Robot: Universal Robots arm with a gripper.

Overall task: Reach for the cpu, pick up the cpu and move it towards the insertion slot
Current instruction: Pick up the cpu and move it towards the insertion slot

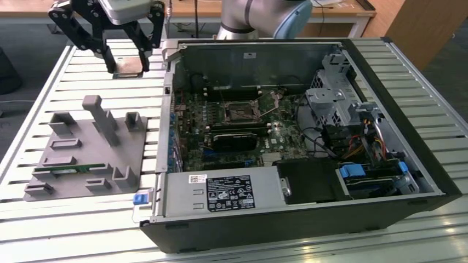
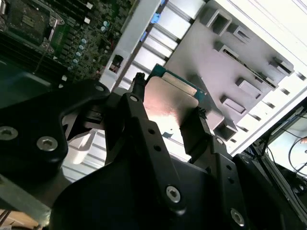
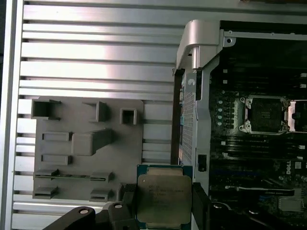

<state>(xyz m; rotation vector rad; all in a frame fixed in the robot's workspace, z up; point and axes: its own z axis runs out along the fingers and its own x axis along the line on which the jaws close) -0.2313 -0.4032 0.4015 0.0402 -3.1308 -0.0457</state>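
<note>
Slatted silvery metal table [image 1: 66, 230], wooden desk [image 1: 343, 8] behind, wooden panel [image 1: 428, 27] at the exterior view's right

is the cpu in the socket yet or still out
Out. The cpu sits between the gripper fingers above the slatted table; the insertion slot is empty.

- The exterior view looks down steeply from in front of the open computer case [image 1: 292, 142], taking in part of the slatted table [image 1: 87, 230].
- Both wrist views ride close behind the gripper [image 3: 163, 206], sharing the grey fixture [image 3: 86, 143] [image 2: 230, 62] and the insertion slot [image 3: 264, 115] [image 2: 26, 19].
</note>
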